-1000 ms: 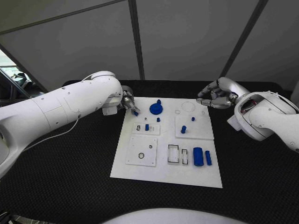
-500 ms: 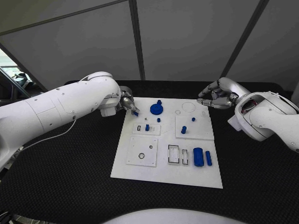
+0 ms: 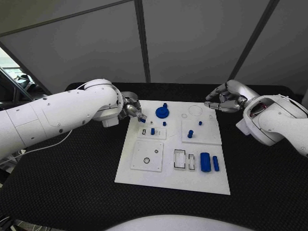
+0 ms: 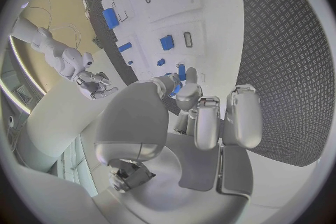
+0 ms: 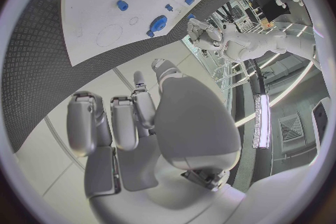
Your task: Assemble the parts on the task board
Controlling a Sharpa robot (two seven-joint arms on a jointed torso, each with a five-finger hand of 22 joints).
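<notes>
Parts of blue plastic sit scattered over the white task board (image 3: 144,178), which lies in the middle of my black surface (image 3: 64,178). Starting at the left, my left hand (image 3: 132,109) is over the board's far left corner, and I see it pinching a small blue part (image 4: 181,73) between its fingertips. Just beside it on the board stands a round blue knob (image 3: 161,112), then a few small blue pegs (image 3: 152,131) in the raised plates across the board's middle. Nearer to me, two blue cylinders (image 3: 204,161) lie side by side toward the board's right edge. Further right, my right hand (image 3: 223,102) hovers past the board's far right corner, fingers curled in, holding nothing that I can make out.
</notes>
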